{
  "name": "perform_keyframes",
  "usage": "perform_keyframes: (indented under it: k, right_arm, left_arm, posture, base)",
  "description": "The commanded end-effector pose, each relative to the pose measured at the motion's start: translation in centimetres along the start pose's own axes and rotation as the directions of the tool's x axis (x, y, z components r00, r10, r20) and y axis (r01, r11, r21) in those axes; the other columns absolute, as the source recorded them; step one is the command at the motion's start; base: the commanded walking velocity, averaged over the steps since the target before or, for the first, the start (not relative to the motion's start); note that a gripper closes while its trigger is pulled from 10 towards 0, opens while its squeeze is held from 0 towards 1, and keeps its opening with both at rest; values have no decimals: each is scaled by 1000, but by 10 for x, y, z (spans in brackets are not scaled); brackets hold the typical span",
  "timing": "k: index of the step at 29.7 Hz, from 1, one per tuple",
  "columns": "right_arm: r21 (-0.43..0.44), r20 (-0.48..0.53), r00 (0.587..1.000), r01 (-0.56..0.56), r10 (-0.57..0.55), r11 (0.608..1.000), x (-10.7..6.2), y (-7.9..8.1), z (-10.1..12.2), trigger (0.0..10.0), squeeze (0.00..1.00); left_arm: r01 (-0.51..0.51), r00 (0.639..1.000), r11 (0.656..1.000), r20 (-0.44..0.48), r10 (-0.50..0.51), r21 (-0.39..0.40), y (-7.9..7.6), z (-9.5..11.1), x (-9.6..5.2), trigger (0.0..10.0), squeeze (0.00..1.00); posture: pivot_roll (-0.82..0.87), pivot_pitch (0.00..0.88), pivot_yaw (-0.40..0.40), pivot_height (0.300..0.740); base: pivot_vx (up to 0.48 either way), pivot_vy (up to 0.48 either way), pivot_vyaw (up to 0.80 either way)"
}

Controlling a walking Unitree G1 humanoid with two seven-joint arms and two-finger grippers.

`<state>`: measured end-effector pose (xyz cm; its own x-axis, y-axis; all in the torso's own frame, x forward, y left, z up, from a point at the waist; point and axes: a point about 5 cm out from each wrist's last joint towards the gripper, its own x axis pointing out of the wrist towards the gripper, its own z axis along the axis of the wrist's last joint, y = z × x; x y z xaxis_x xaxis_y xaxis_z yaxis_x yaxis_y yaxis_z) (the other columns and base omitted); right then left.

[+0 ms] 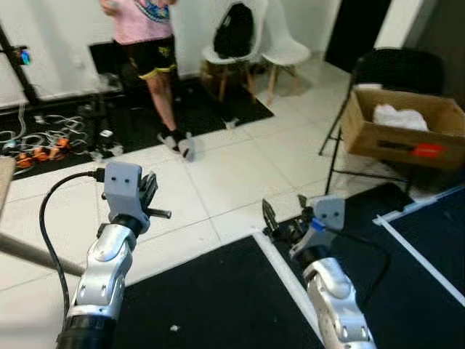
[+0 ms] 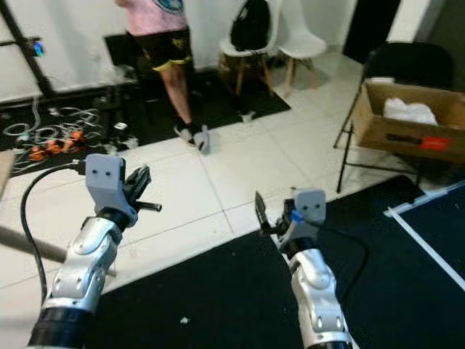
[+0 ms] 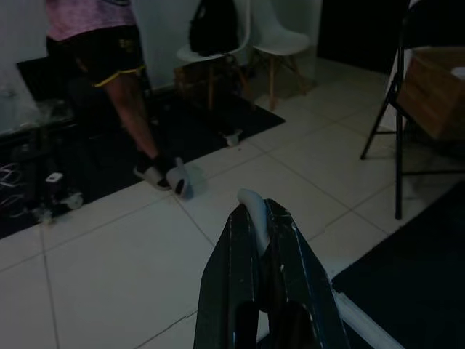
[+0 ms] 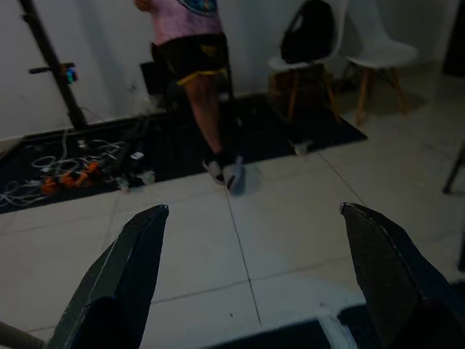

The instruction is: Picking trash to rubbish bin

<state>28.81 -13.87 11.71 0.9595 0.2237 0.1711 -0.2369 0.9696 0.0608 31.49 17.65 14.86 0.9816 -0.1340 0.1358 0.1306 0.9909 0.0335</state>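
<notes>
Both arms are raised over a tiled floor and black mat.

The left gripper [image 1: 151,195] is held pressed together, a small pale scrap [image 3: 251,211] seen pinched at the fingertips in its wrist view. The right gripper [image 1: 285,212] is spread wide with nothing between its fingers [image 4: 123,273]. A person [image 1: 149,43] is seen standing behind. At the far right a cardboard box [image 1: 403,131] holding white trash [image 1: 398,116] is rested on a black chair [image 1: 396,73].

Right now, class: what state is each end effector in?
Left end effector: shut on a small pale scrap.
Right end effector: open, holding nothing.
</notes>
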Motion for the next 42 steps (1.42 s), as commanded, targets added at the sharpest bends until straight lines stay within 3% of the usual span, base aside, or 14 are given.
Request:
perform_keyframes:
  k: [1,9,12,42]
  right_arm:
    - [-7,1,1000,-3,3,1000,0,0,-1,10000,0]
    - [4,14,1000,-12,12,1000,9,6,2,10000,0]
    - [-15,-9,998,-65,65,998,8,2,2,10000,0]
    - [-21,-41,996,-83,82,996,0,-5,-1,10000,0]
  left_arm:
    - [3,1000,1000,-14,-3,5,1,-4,-1,10000,0]
    - [-21,1000,1000,-3,21,17,9,-1,2,10000,0]
    - [-69,998,998,8,69,-10,5,-4,-3,10000,0]
    - [-84,996,995,-24,83,-53,-7,-17,-16,10000,0]
  posture:
    - [7,84,76,740]
    - [-9,80,47,740]
    - [-18,84,-1,740]
    - [-26,78,-37,740]
  base:
    - [0,0,-575]
    - [0,0,-580]
    - [0,0,-579]
    - [0,0,-581]
